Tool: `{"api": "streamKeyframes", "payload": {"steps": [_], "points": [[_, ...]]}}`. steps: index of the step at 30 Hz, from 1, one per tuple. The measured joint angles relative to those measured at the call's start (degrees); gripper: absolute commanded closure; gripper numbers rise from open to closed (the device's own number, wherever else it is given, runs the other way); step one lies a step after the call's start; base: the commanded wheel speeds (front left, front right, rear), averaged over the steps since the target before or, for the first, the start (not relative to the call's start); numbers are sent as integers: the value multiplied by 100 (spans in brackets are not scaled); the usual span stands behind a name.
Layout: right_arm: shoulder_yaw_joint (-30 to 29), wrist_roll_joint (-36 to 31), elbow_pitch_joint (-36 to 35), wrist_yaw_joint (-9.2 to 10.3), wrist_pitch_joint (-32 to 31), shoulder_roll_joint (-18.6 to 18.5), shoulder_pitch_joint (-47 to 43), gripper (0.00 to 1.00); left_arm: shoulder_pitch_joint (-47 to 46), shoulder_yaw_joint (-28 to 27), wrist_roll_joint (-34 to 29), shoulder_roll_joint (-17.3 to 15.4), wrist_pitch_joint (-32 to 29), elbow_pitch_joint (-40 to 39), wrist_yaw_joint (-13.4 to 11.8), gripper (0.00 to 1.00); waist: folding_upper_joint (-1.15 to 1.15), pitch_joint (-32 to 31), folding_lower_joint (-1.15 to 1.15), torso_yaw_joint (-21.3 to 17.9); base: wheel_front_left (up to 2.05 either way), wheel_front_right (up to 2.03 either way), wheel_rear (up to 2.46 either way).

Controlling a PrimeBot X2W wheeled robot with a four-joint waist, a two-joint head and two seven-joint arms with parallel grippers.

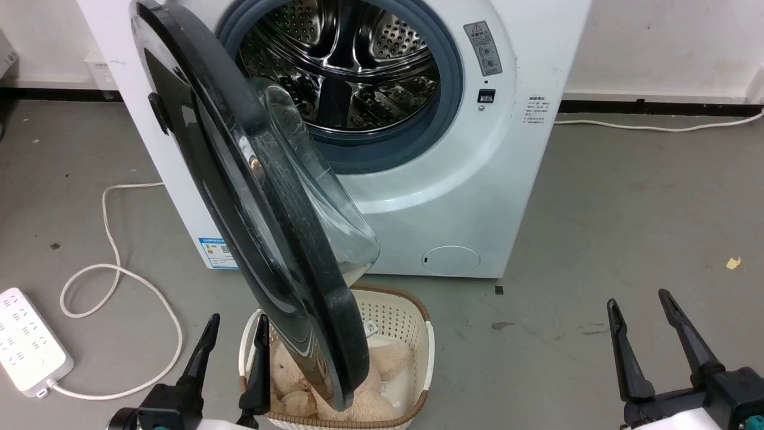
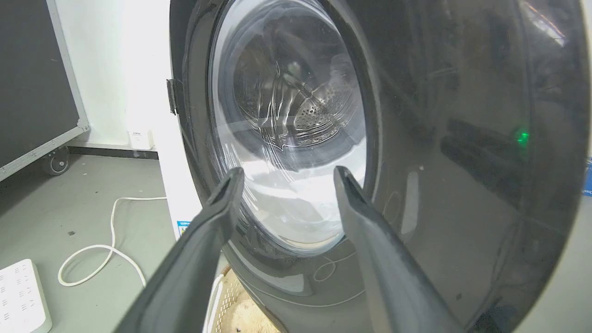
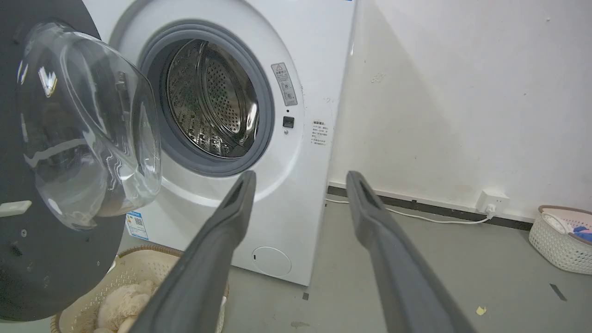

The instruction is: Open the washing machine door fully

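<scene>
Plainly, much is masked by the washing machine door (image 1: 256, 197), which stands swung out from its hinge on the left side of the washing machine (image 1: 465, 197), nearly edge-on in the head view. It covers the left part of the round opening, much of the white front and perhaps the edge of a blue sticker low on that front. The perforated drum (image 1: 346, 65) shows past its right edge. The machine's top is cut off by the upper edge of the head view.

On the floor just before the machine sits a cream basket (image 1: 412, 310). The door's lower edge hangs over it and hides part of it and part of the plush toy (image 1: 388, 364) inside.

The left gripper (image 1: 238, 318) rises at the lower left, fingers apart and holding nothing. One finger crosses the basket's left rim, close beside the door's lower edge. In the left wrist view that gripper (image 2: 287, 170) points at the door's glossy outer face, near the glass; whether a fingertip touches it cannot be told.

The right gripper (image 1: 638, 297) hovers over bare floor at the lower right, well apart from the door, fingers spread and empty. Its wrist view has it (image 3: 301, 173) aimed at the machine's front. Both forearms are cut off at the bottom edge.
</scene>
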State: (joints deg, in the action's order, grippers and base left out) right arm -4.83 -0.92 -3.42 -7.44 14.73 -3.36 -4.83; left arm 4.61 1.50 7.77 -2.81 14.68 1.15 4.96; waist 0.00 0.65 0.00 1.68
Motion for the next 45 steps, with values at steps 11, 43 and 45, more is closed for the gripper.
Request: {"api": "streamKeyframes", "payload": {"steps": [11, 43, 45], "points": [[41, 212, -34, 0, 1, 18, 4, 0, -24, -3, 9, 0, 0, -243, -132, 100, 0, -59, 0, 21, 0, 0, 0], [67, 446, 162, 0, 1, 24, 19, 0, -700, 2588, 223, 5, -761, -1727, -682, 100, 0, -109, 0, -162, 0, 0, 0], [79, 446, 167, 0, 1, 24, 42, 0, -631, 2669, 320, 4, -758, -1404, -683, 100, 0, -91, 0, -172, 0, 0, 0]]}}
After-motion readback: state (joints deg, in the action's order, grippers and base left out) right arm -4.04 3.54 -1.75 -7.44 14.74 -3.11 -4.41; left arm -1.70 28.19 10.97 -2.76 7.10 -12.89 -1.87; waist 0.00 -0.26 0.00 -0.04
